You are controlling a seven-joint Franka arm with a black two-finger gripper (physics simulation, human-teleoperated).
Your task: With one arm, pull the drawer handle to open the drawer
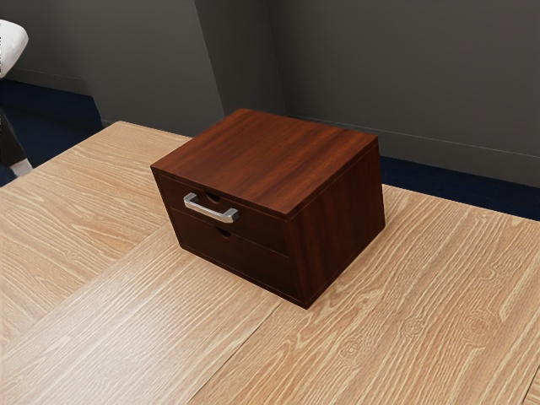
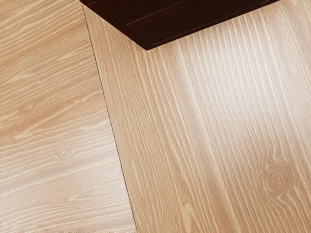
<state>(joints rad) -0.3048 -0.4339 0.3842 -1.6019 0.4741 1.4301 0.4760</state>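
Observation:
A dark reddish-brown wooden cabinet (image 1: 272,196) with two drawers stands in the middle of the light wooden table (image 1: 126,321). The upper drawer (image 1: 221,211) carries a silver bar handle (image 1: 211,207) on its front, which faces the exterior view's lower left. The lower drawer (image 1: 232,253) has only a small notch. Both drawer fronts sit flush with the cabinet. A white piece of the arm (image 1: 10,42) shows at the exterior view's upper left corner, far from the cabinet. In the wrist view a corner of the cabinet (image 2: 170,17) lies ahead of the hand above bare table (image 2: 194,145).
The table's planks meet at seams (image 2: 109,126) running in front of the cabinet. Dark grey walls (image 1: 380,59) and a dark blue floor (image 1: 456,181) lie behind the table. Open tabletop surrounds the cabinet on all sides.

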